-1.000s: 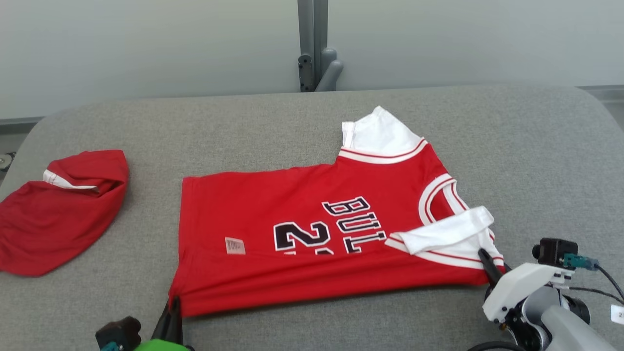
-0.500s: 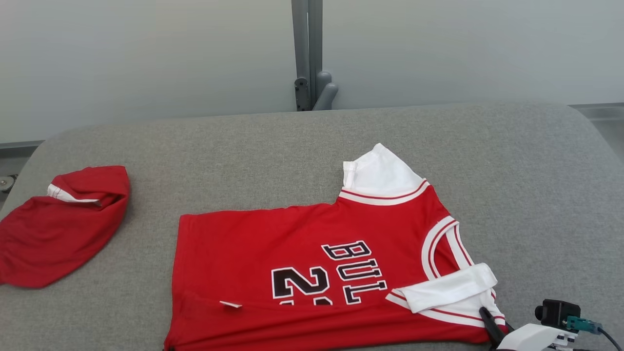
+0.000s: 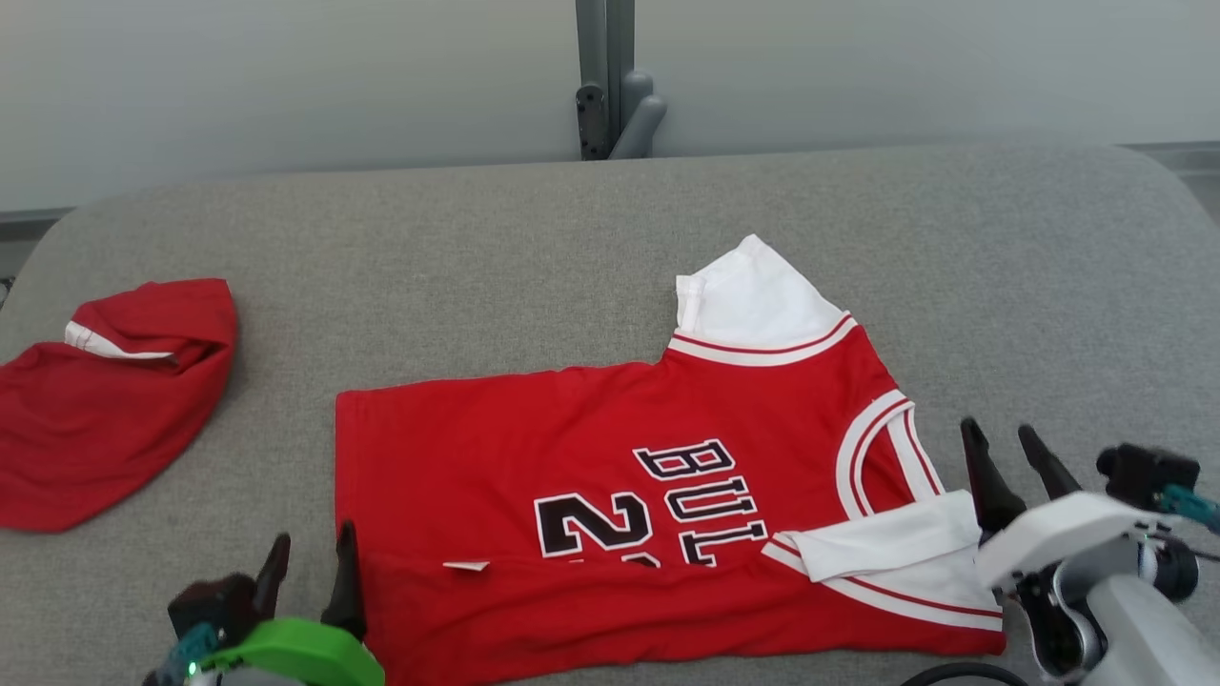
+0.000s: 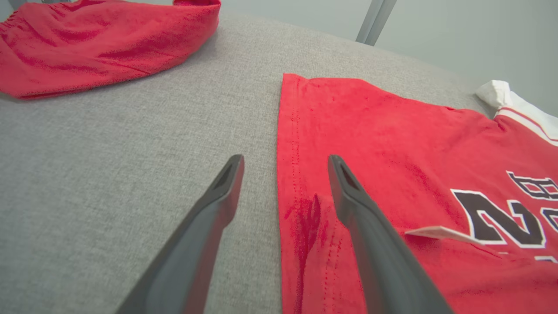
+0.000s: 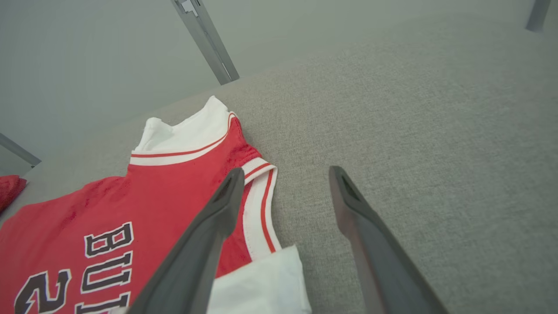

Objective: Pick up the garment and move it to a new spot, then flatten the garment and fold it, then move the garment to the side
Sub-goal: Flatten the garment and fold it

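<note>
With our left hand point(image 3: 313, 538) spread over the hem and our right hand point(image 3: 999, 431) spread beside the neckline, the red jersey point(image 3: 620, 476) lies part-folded on the grey bench point(image 3: 477, 248); we judge it light, limp, likely slippery, best pinched at hem and shoulder corners.

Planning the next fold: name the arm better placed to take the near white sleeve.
Right, likely. The right pincer, open, stands beside that sleeve; the left pincer, also open, is at the jersey hem, far off.

Grey fabric-covered table point(image 3: 477, 248): red jersey point(image 3: 591, 448) lying near front; red cloth point(image 3: 95, 419) at left edge.
</note>
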